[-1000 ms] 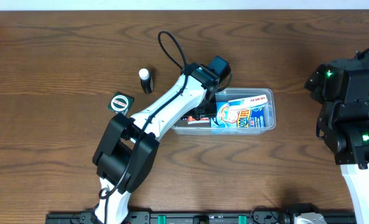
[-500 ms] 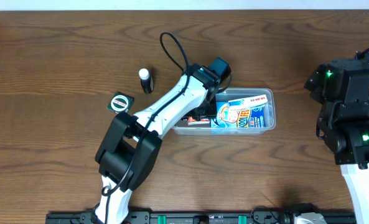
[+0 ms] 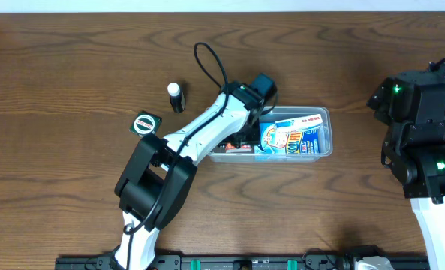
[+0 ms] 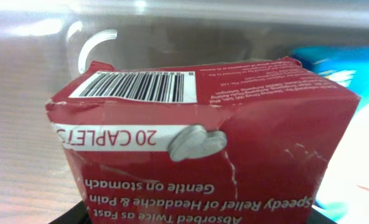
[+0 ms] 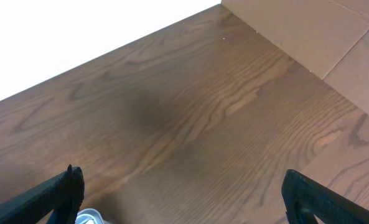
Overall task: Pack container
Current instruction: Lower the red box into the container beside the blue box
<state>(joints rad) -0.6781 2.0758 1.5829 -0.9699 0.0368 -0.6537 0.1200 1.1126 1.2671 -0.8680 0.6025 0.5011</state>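
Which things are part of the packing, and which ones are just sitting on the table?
In the job:
- the clear container
- the blue packet inside it
- the red caplet box, held at its left end by the left gripper

Lying about:
- the small black-and-white bottle
- the small square green and white box
Both sit left of the container, untouched; they may be packed later.

The container (image 3: pixel 329 135) is a clear, shallow rectangular plastic tub with rounded corners and a rim. It sits upright and open-topped on the wooden table, just toward 3 o'clock from the middle, its long sides running 9 to 3 o'clock. A blue-and-white packet (image 3: pixel 293 139) fills its 3 o'clock half, and a red box (image 4: pixel 203 155) is at its 9 o'clock end.
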